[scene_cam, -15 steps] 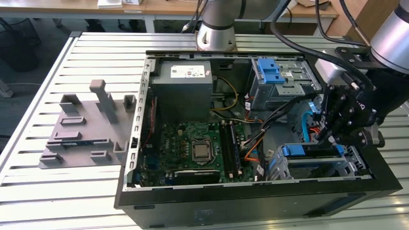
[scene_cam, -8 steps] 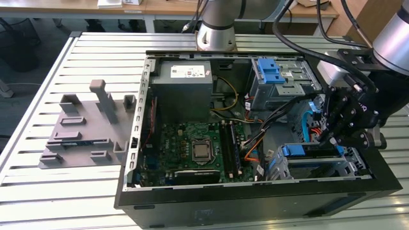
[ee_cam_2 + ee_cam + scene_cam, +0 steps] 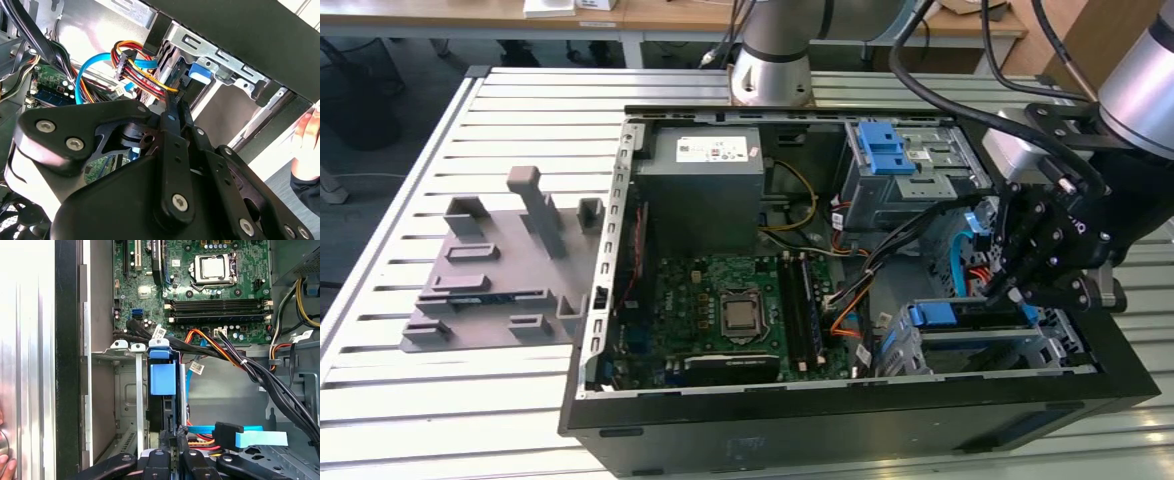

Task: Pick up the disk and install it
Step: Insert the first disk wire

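The disk [image 3: 967, 315] stands on edge in the lower metal drive bay [image 3: 1061, 345] of the open computer case, with its blue bracket [image 3: 162, 377] facing up. In the exterior view my gripper [image 3: 1007, 293] hangs just over the disk's end at the exterior view's right. Both wrist views show the black fingers [image 3: 171, 445] drawn together, their tips right at the disk's edge below the blue tab [image 3: 200, 72]. My gripper [image 3: 175, 106] is nearly shut, most likely with the disk's thin edge between the fingers. The bay walls hide most of the disk's body.
Bundled cables [image 3: 225, 352] and a blue flat cable [image 3: 250, 437] run close beside the bay. A grey power-supply box [image 3: 707, 185] and an upper bay with a blue latch [image 3: 897, 150] fill the case's back. A grey fixture [image 3: 494, 270] sits on the slatted table. A person's hand [image 3: 307, 132] rests outside the case wall.
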`<state>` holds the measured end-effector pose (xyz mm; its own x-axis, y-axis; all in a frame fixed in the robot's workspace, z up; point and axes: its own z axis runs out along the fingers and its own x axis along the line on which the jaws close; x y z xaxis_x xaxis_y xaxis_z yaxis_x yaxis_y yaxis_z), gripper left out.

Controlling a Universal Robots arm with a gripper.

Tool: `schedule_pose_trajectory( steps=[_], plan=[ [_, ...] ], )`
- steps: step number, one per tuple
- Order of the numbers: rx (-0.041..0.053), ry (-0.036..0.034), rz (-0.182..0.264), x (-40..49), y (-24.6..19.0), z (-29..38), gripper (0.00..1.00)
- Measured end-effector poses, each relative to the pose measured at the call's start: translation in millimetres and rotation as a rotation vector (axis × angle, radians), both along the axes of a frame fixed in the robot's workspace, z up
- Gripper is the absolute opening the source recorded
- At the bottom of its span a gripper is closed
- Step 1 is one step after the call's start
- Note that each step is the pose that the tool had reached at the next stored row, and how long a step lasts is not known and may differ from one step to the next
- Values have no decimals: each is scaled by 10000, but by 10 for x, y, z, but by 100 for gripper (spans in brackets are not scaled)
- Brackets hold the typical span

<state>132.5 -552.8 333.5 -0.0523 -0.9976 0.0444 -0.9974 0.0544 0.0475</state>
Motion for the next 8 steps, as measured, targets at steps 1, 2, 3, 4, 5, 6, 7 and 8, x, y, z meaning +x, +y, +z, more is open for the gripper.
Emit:
schedule_pose_trajectory(
  steps=[1, 2, 3, 4, 5, 6, 7, 8],
  plan=[
    [1, 3, -2, 1, 0, -1, 16],
    [5, 7, -5, 1, 0, -1, 16],
    [11, 14, -11, 2, 0, -1, 16],
    [16, 21, -19, 2, 0, 1, 16],
    [28, 25, -25, 2, 0, 3, 16],
    [41, 28, -30, 2, 0, 4, 16],
    [53, 30, -35, 3, 0, 7, 16],
    [59, 32, -39, 3, 0, 10, 16]
  ],
)
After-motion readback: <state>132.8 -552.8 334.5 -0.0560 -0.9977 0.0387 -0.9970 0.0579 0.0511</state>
